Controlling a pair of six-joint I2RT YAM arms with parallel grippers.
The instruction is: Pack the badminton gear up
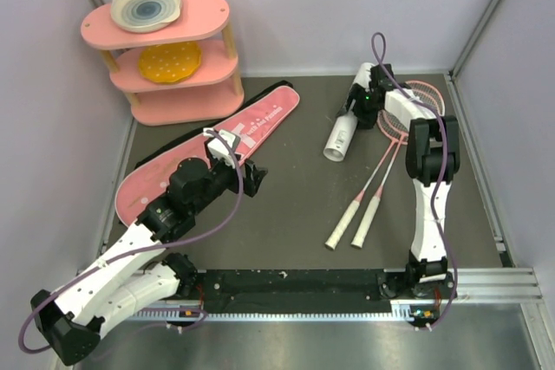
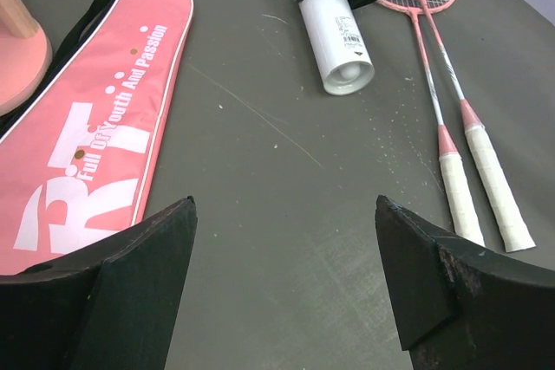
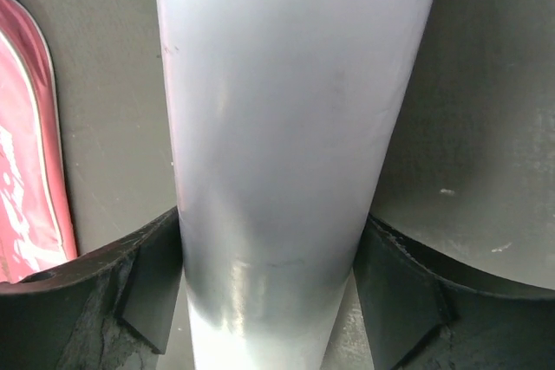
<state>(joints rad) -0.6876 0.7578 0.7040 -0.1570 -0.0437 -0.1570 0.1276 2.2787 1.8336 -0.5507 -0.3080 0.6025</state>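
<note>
A white tube (image 1: 341,138) lies on the dark table, its open end toward the arms. My right gripper (image 1: 354,108) is around its middle, and both fingers press against the tube's (image 3: 286,127) sides in the right wrist view. Two pink rackets (image 1: 381,166) lie side by side right of the tube, white handles (image 2: 486,188) nearest the arms. The long pink racket bag (image 1: 251,123) lies diagonally at the left. My left gripper (image 1: 251,178) hovers open beside the bag's (image 2: 87,145) right edge, with nothing between its fingers (image 2: 156,249).
A pink three-tier shelf (image 1: 173,67) with plates stands at the back left, just behind the bag's far end. Grey walls close in the table on the left, back and right. A metal rail runs along the near edge.
</note>
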